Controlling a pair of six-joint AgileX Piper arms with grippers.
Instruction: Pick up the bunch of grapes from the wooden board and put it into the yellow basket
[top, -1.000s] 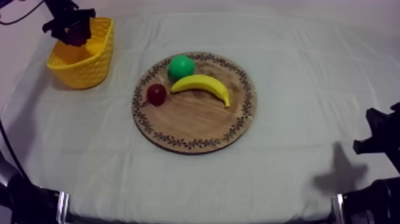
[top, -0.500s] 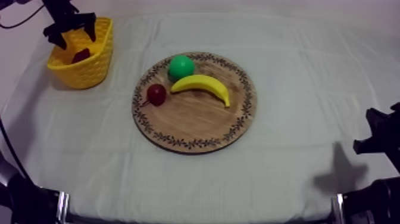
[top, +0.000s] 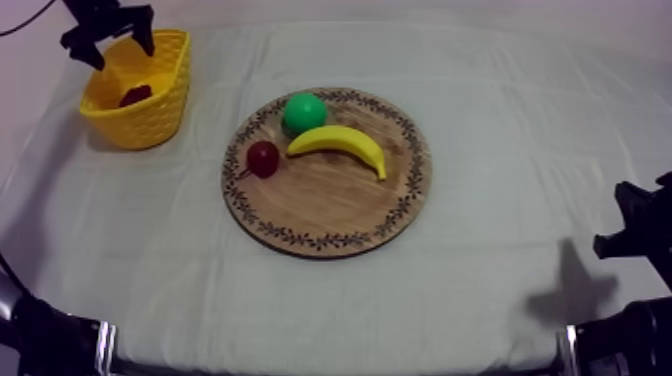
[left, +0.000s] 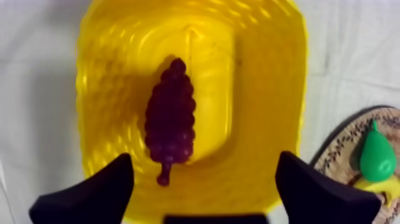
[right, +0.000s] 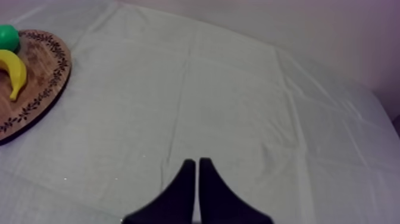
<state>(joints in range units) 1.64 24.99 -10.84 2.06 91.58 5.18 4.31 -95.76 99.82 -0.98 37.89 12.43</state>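
The dark purple bunch of grapes (left: 171, 122) lies on the floor of the yellow basket (left: 262, 89), stem toward my fingers. In the top view the grapes (top: 135, 96) show inside the basket (top: 150, 115) at the table's far left. My left gripper (top: 108, 38) hangs open above the basket's far rim, holding nothing; its black fingertips (left: 101, 190) stand wide apart over the basket. The round wooden board (top: 330, 205) sits mid-table. My right gripper (right: 197, 170) is shut on nothing, raised over bare cloth at the right.
On the board rest a green pear (top: 303, 112), a yellow banana (top: 340, 143) and a small red fruit (top: 263, 157). The pear (left: 377, 156) also shows beside the basket. Grey-white cloth spreads around the board.
My left gripper let the grapes go into the basket, opened, and has risen up and back from it. The right arm has not moved.
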